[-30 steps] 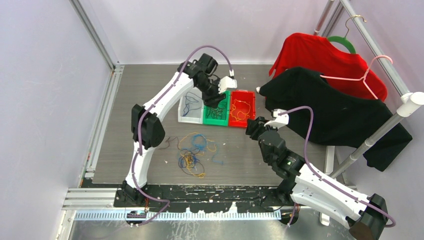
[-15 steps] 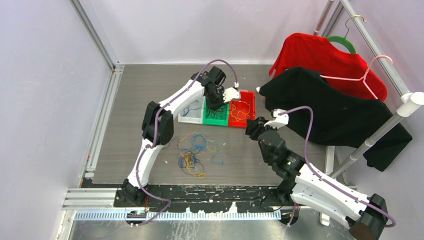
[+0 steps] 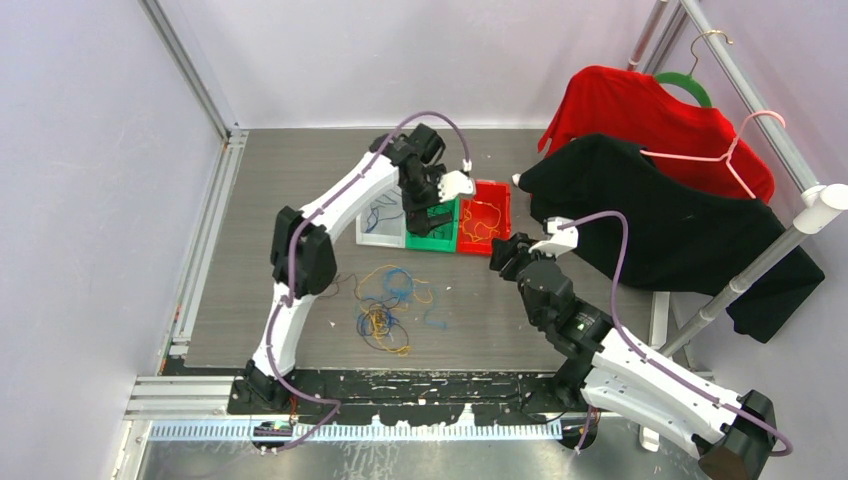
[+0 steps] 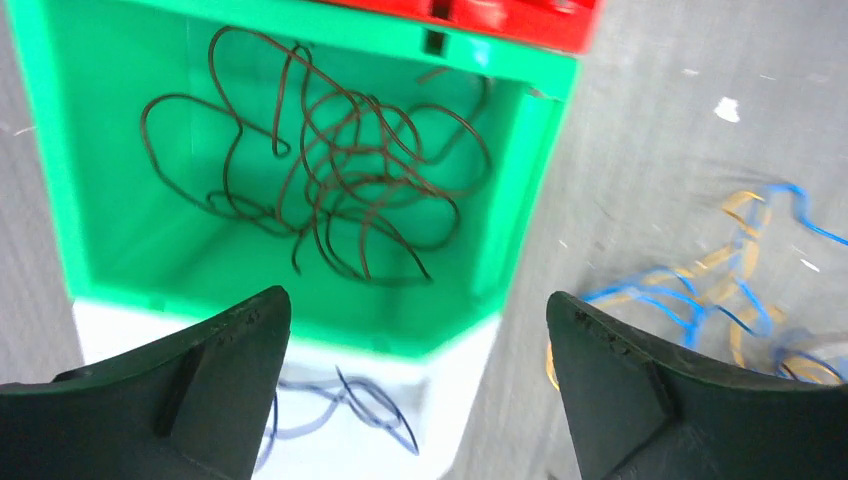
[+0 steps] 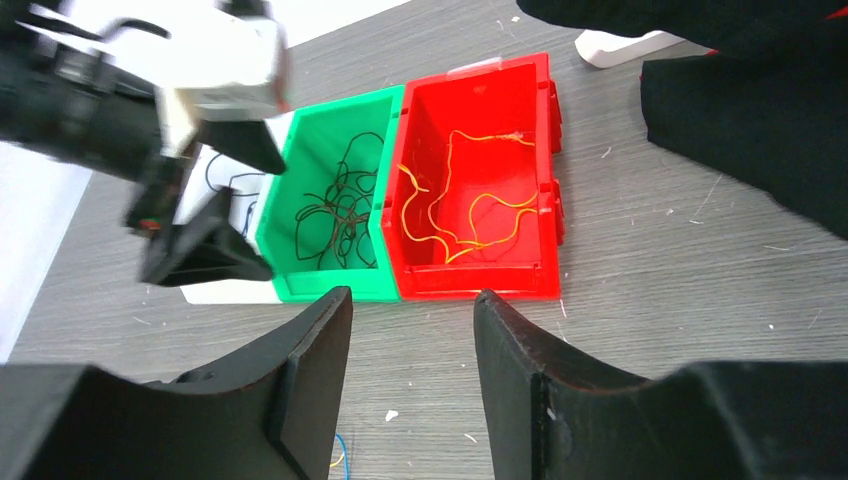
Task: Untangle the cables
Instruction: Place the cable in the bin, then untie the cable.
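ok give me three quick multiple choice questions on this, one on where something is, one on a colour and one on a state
1. Where is the green bin?
A. between the white bin and the red bin
B. left of the white bin
C. right of the red bin

2. What colour is the cable in the red bin?
A. blue
B. orange-yellow
C. dark

3. How is the left gripper?
A. shut on a cable
B. shut, empty
C. open, holding nothing

Answers: 1 A, white on one side and red on the other; 2 B, it shows orange-yellow against the red floor; 3 C, its fingers stand wide apart above the green bin.
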`<state>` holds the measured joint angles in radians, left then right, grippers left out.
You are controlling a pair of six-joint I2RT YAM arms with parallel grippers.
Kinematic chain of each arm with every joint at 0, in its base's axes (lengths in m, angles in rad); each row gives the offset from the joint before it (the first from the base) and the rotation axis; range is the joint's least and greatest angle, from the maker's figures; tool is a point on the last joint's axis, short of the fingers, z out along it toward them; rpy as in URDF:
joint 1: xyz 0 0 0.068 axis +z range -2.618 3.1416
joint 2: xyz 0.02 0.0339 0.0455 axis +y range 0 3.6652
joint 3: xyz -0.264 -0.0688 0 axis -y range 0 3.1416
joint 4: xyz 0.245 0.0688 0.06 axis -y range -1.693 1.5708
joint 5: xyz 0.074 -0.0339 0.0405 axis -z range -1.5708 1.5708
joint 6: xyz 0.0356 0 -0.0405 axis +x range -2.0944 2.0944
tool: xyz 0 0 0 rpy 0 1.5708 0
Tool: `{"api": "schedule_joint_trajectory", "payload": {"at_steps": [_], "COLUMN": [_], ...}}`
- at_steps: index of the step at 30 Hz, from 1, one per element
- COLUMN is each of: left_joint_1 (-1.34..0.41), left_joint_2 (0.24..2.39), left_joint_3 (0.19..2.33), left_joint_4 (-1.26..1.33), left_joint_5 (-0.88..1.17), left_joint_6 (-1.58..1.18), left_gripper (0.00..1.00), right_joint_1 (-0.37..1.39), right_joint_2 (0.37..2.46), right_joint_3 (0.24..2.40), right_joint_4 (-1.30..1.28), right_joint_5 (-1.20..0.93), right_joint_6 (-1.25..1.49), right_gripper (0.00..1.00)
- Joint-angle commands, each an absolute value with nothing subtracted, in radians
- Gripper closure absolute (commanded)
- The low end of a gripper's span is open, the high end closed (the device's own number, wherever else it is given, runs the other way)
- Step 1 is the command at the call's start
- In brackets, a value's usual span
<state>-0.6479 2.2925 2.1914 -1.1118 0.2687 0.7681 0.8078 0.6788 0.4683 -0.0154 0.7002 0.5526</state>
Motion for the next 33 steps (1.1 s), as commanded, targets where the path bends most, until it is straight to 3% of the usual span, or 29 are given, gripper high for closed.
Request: {"api": "schedule_joint_trajectory", "payload": {"at_steps": [1,8,13,20,27,33], "left_joint_1": [-0.655,-0.627,-0.572,-0.558,-0.564,-0.568], "left_joint_2": [2.047,1.848,1.727,1.641,1.695,1.701], "left_joint_3": [2.217,2.093,1.845,1.434,1.389,1.295], "left_joint_4": [-1.301,-1.491,-1.618,-1.436,-1.269,-1.12], "left_joint_5": [0.354,0.414,0.477,0.329,0.316,0.313], "left_joint_6": [0.786,0.892,1.086,1.342,1.391,1.405], "left_gripper": [0.0,0.03,0.05,0.0,0.0,0.01], "right_joint_1": [0.804,0.804,0.804,0.804,0.804,0.803], "right_joint_2": [0.681,0.686,0.677,0.699,0.761,0.735], "right_joint_3": [0.533,0.562,0.565,0.573,0.578,0.551], "right_joint_4": [-0.001,-0.016,-0.018,0.029,0.044,0.052], "right_joint_5": [0.696,0.693,0.66,0.42,0.328,0.387], "right_joint_6": [0.53,0.47,0.446,0.421,0.428,0.457], "right_gripper": [0.45,0.39,0.38,0.4,0.43,0.46]}}
